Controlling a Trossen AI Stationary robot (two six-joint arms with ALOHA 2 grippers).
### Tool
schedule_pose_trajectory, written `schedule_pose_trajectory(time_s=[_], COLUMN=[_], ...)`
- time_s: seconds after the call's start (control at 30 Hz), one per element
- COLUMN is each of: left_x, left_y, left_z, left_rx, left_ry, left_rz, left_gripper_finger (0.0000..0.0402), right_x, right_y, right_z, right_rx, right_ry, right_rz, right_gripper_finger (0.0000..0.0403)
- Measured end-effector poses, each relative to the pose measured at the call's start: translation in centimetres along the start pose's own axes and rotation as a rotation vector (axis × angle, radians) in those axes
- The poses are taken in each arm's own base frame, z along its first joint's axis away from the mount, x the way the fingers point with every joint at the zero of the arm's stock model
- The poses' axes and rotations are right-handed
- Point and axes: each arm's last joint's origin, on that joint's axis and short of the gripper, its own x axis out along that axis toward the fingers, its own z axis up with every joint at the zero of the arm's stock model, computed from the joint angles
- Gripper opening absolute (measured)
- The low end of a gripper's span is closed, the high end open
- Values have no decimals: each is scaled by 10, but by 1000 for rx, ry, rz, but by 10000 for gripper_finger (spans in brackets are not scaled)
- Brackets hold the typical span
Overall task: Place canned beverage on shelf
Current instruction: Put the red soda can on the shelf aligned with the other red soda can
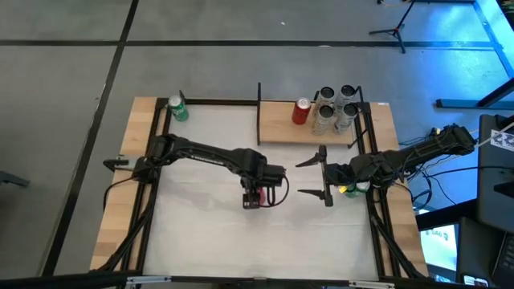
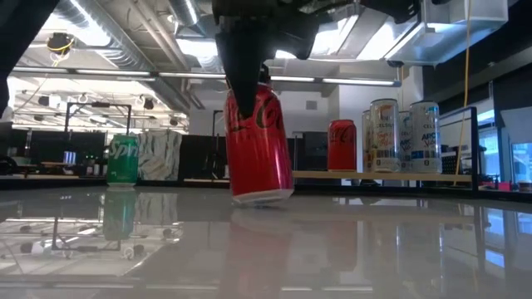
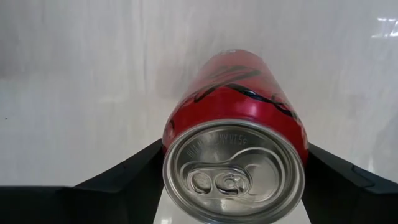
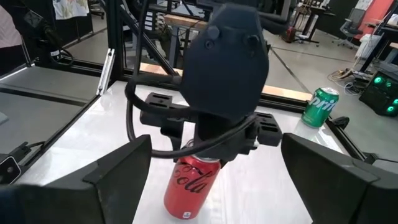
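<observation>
A green can (image 1: 177, 109) is seen at the table's far left corner. Mid-table, a red cola can (image 2: 259, 145) is pinched, tilted, by the left gripper (image 1: 255, 197). The right gripper (image 1: 313, 177) is held beside it, fingers spread. Farther back, the shelf (image 1: 277, 132) carries a red can (image 1: 301, 111) and silver cans (image 1: 336, 109).

Left gripper (image 1: 255, 197) holds a red can (image 1: 252, 201) mid-table; right gripper (image 1: 309, 177) gapes beside it, near the shelf (image 1: 277, 131).
</observation>
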Motion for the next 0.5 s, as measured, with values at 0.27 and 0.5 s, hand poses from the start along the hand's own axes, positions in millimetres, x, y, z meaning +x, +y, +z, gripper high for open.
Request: schedule_pose_trajectory(time_s=[0.27, 0.5], left_x=[0, -2], left_y=[-2, -2], left_z=[3, 2], left_rx=[3, 11], left_ry=[-29, -34], left_rz=[-10, -10], left_gripper_finger=[333, 341], right_x=[0, 0], right_y=[0, 0], right_z=[0, 0], right_rx=[-1, -1], right_ry=[1, 3], right_rz=[0, 0], right_gripper_finger=[353, 353])
